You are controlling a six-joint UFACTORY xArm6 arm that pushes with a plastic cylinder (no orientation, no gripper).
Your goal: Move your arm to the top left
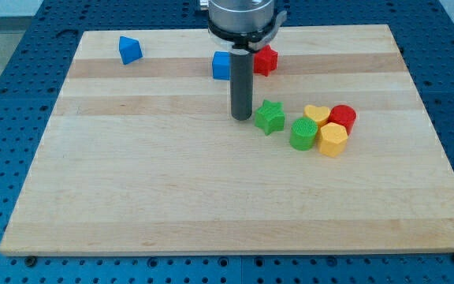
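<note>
- My tip point(242, 118) sits on the board point(172, 197), a bit above centre; rod runs straight up to the metal mount point(241, 16) at the view's top edge.
- End effector = plain rod, no jaws, so nothing to open or shut; it holds nothing.
- Green star point(269, 117) just beside tip at 3 o'clock; can't tell if touching.
- Blue cube point(222, 65) at 11 o'clock from tip, partly behind rod.
- Red block point(266, 60) at 1 o'clock from tip, just beside rod on the other side; shape looks star-like, not sure.
- Blue block point(130, 50), wedge-like, well apart at 10 o'clock from tip, nr the board's top-left corner.
- Cluster at 3–4 o'clock from tip, past the star: green cylinder point(303, 133), yellow heart point(317, 115), red cylinder point(343, 117), yellow block point(333, 140) (looks hexagonal).
- In cluster: green cyl. touches heart; yellow block at 5 o'clock from heart, touching green cyl. and red cyl.
- Top-left of board: only the blue wedge block there; tip is well apart from that corner.
- Board lies on a blue perforated table point(6, 63).
</note>
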